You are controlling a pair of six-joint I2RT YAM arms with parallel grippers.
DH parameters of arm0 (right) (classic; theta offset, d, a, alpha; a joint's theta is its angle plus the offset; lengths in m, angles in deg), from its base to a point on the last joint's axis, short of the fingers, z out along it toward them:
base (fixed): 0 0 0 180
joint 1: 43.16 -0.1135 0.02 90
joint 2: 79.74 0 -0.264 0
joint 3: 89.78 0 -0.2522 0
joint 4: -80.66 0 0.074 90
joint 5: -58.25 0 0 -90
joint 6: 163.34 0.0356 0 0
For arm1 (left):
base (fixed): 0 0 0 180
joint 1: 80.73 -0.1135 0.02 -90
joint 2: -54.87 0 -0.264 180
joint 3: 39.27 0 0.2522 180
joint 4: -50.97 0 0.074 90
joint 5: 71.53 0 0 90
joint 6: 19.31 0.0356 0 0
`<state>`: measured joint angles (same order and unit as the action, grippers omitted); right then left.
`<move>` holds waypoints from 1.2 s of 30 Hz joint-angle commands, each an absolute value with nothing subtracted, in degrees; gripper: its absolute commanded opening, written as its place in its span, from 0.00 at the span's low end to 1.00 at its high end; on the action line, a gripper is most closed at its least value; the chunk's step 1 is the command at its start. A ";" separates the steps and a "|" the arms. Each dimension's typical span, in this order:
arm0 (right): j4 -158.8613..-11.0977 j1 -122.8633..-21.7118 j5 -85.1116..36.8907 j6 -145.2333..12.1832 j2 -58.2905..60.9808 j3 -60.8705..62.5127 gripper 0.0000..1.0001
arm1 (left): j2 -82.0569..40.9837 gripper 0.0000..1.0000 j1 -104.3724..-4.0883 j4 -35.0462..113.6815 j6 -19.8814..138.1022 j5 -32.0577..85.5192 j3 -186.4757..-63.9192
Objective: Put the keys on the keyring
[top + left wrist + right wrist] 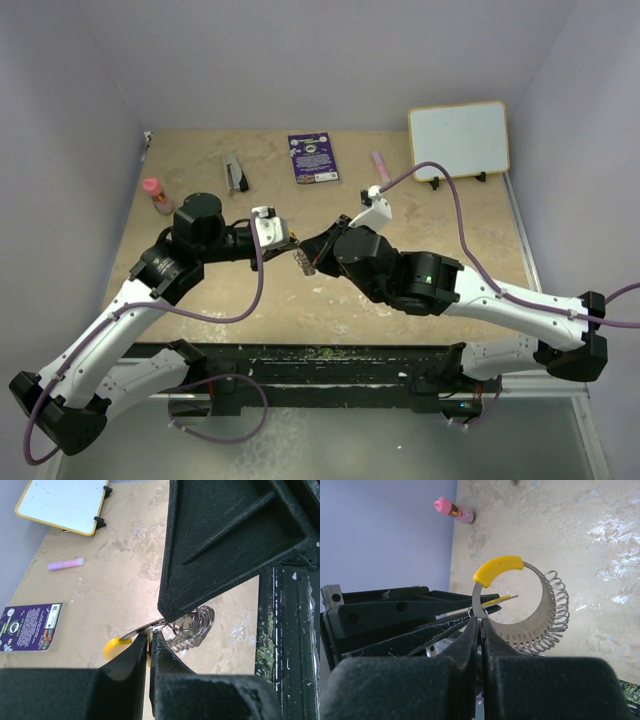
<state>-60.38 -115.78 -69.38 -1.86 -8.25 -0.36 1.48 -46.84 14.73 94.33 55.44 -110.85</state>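
**Keyring pinched between both hands above the tabletop**

The keyring has a yellow sleeve on its arc and wire coils along one side. You hold it above the middle of the tabletop. Your right hand is clamped on its rim. Your left hand, fingers nearly together, pinches a thin yellowish key at that rim.
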 commanded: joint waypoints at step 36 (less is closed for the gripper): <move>-80.06 -107.93 -45.11 1.85 -22.71 17.50 0.00 | 9.20 0.52 -46.92 11.71 109.59 55.33 -115.05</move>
